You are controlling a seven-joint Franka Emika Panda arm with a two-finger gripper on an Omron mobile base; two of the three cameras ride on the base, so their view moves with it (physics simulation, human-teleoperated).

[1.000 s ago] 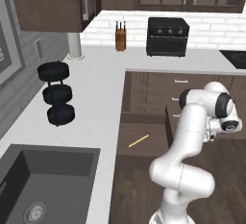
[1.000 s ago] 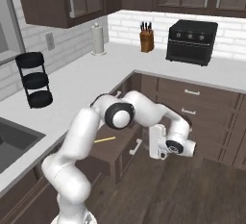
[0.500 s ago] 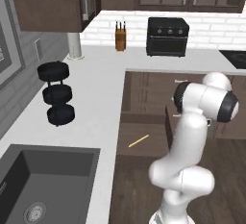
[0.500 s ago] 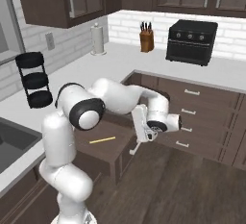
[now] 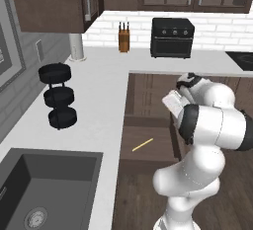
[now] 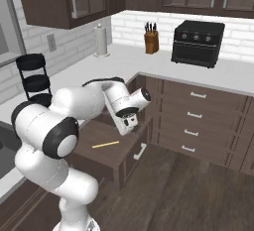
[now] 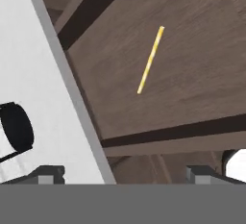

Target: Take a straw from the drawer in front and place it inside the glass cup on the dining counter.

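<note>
The pale yellow straw [image 5: 142, 144] [image 6: 105, 144] [image 7: 151, 59] lies flat on the plain brown bottom of the pulled-out drawer [image 5: 148, 128] [image 6: 96, 132] [image 7: 202, 79]. My gripper [image 6: 129, 125] [image 7: 124, 174] hangs over the drawer's back right part, above the straw and apart from it, pointing down. Its fingertips [image 7: 48, 174] stand wide apart, so it is open with nothing between them. In the left base view the hand [image 5: 174, 100] is partly hidden behind my own arm. The glass cup and the dining counter are out of view.
A white L-shaped counter [image 5: 99, 91] runs beside the drawer, with a sink [image 5: 44, 189], a black tiered stand [image 5: 58, 100], a knife block [image 5: 123, 39] and a black oven [image 5: 171, 37]. More drawer fronts with metal handles [image 6: 198, 116] lie to the right, above wooden floor.
The arm has swung the hand from the drawer's front right side to over the drawer's inside. The jaws stay open. The straw has not moved.
</note>
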